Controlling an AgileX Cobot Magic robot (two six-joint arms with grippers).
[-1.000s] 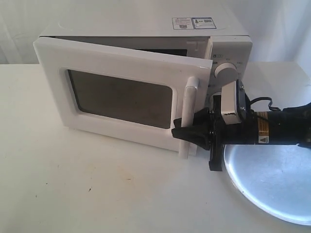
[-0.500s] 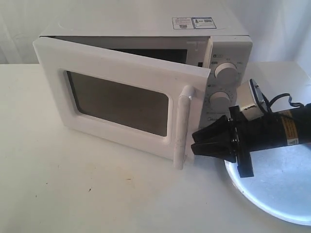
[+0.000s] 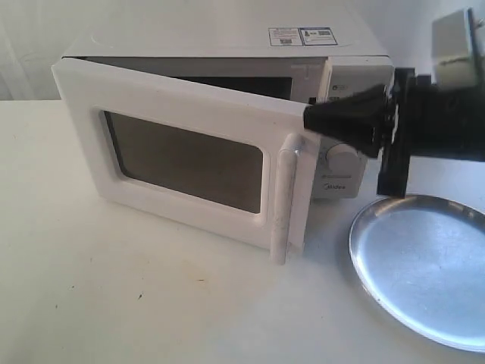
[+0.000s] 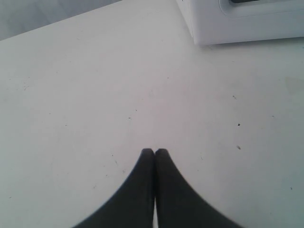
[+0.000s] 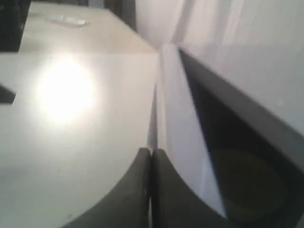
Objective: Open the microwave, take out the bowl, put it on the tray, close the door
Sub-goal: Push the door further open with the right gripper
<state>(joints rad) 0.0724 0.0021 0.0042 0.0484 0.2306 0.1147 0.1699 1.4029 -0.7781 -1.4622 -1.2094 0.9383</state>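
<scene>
The white microwave point(image 3: 189, 42) stands at the back with its door point(image 3: 174, 102) ajar, hinged on the left. The bar handle point(image 3: 283, 199) faces front. My right gripper point(image 3: 308, 120) is shut and empty. It hovers at the door's upper free corner, in front of the control panel. In the right wrist view its tips point(image 5: 151, 152) lie beside the door's top edge point(image 5: 173, 109). A dim round shape point(image 5: 244, 183) shows in the dark cavity, too dark to tell whether it is the bowl. The silver tray point(image 3: 424, 265) lies at the right. My left gripper point(image 4: 154, 152) is shut over bare table.
A white knob point(image 3: 342, 159) shows under my right arm. The white table point(image 3: 151, 303) stretches in front of the door. A corner of the microwave point(image 4: 237, 21) lies ahead of my left gripper. Pale curtain hangs behind.
My right gripper left the handle, drew back to the right, then rose to the door's top free corner. The door swung slightly further open early on and now stays still.
</scene>
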